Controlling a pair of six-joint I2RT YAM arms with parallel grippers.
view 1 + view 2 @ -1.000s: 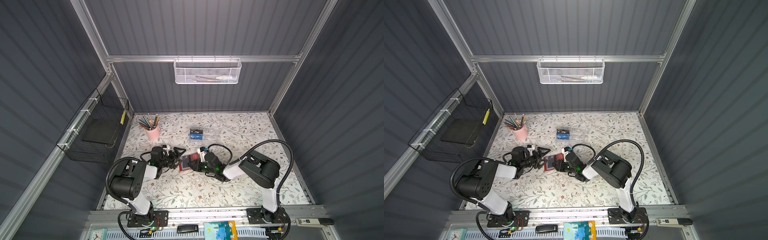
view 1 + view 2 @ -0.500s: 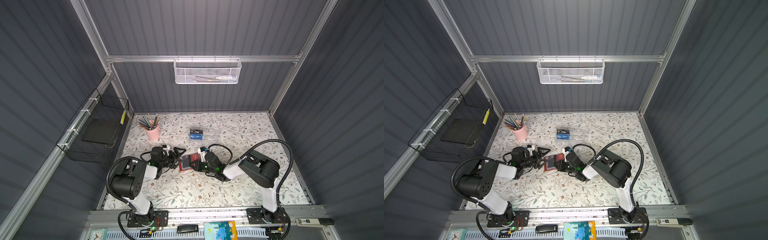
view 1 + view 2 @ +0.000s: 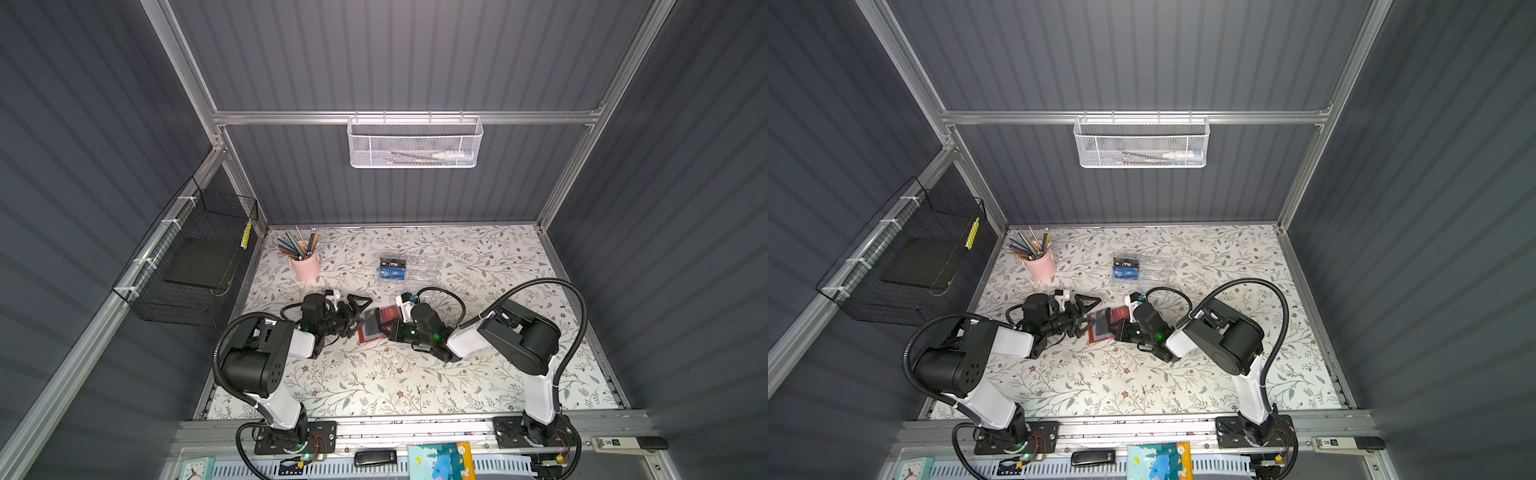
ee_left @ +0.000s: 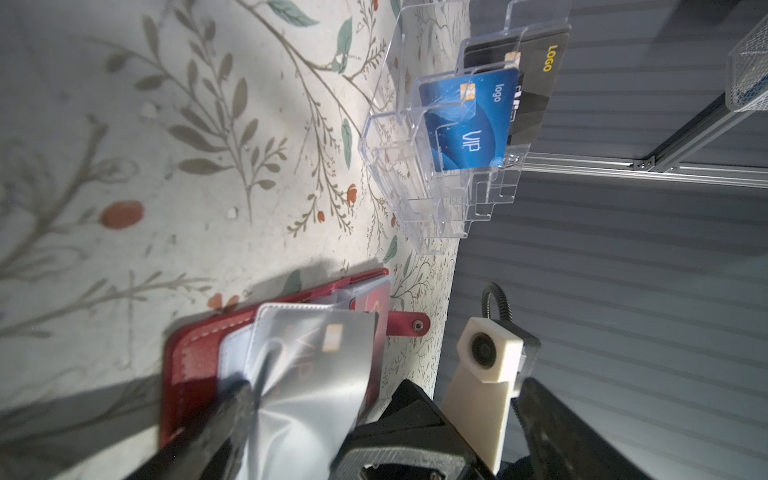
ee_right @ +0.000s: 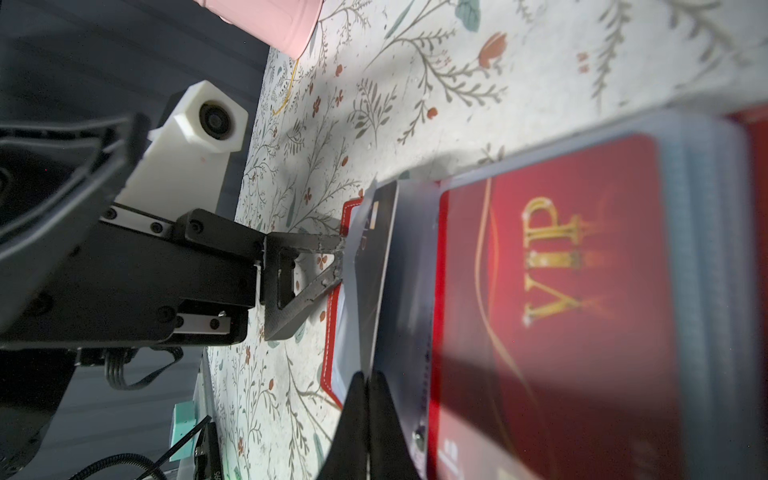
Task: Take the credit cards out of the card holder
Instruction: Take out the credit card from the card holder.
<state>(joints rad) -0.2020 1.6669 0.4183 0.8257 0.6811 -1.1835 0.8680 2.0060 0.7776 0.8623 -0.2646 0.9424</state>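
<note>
The red card holder (image 3: 371, 332) lies open on the floral table between both grippers. A red VIP card (image 5: 548, 291) shows through its top sleeve. One grey sleeve page (image 4: 316, 374), with a dark chip card inside, stands lifted. My right gripper (image 5: 368, 380) is shut on that page's edge. My left gripper (image 3: 358, 316) is wide open; one of its fingers (image 4: 232, 415) presses on the page's other side. A black credit card (image 3: 392, 263) and a blue credit card (image 3: 392, 273) stand in the clear acrylic box (image 3: 419, 266).
A pink cup of pencils (image 3: 306, 266) stands at the back left. A black wire basket (image 3: 195, 266) hangs on the left wall, a white mesh basket (image 3: 415, 143) on the back wall. Both arms lie low across the table's middle.
My right gripper's jaws have closed onto the lifted sleeve page. Both arms have stayed nearly where they were.
</note>
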